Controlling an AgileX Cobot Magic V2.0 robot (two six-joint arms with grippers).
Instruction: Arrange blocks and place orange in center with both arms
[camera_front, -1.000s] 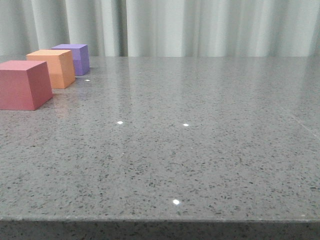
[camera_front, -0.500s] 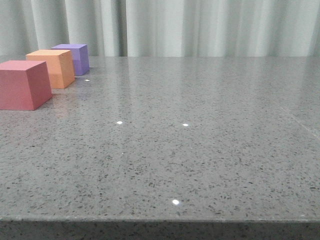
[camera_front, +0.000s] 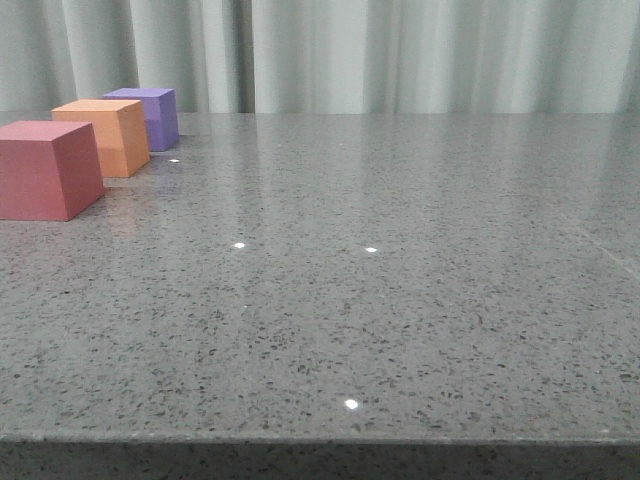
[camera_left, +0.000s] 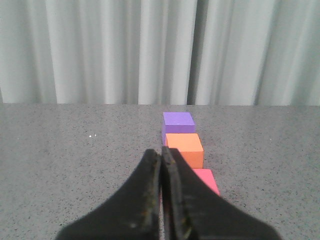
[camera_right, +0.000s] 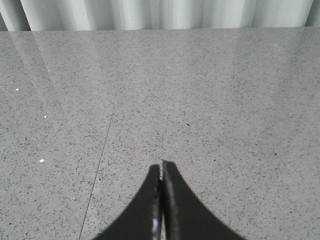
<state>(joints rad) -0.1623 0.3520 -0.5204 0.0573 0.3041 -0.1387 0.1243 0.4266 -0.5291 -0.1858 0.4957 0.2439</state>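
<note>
On the far left of the grey speckled table (camera_front: 400, 300), seen from the front, three cubes stand in a row that runs away from the camera: the pinkish-red cube (camera_front: 45, 168) nearest, the orange cube (camera_front: 102, 136) behind it, and the purple cube (camera_front: 148, 116) farthest back, close to the pale curtain (camera_front: 400, 55). The orange cube sits between the other two. From this angle each cube overlaps the next, so it is hard to say whether they touch or stand just apart; a thin strip of table seems to show between the pinkish-red and the orange one. All three rest flat and upright on the table, none inside any holder.

Neither arm shows in the front view. From the left wrist camera, the left gripper (camera_left: 161, 160) has its two dark fingers pressed together, clenched on nothing. Its tips line up with the row of cubes: the pinkish-red cube (camera_left: 206, 181) lies just past the fingers and is partly hidden by them, then the orange cube (camera_left: 184, 149), then the purple cube (camera_left: 178, 122).

From the right wrist camera, the right gripper (camera_right: 161, 167) is likewise clenched, its fingers meeting with nothing between them. Only bare table (camera_right: 200, 90) and the foot of the curtain lie beyond it; no cube is in that view.
</note>
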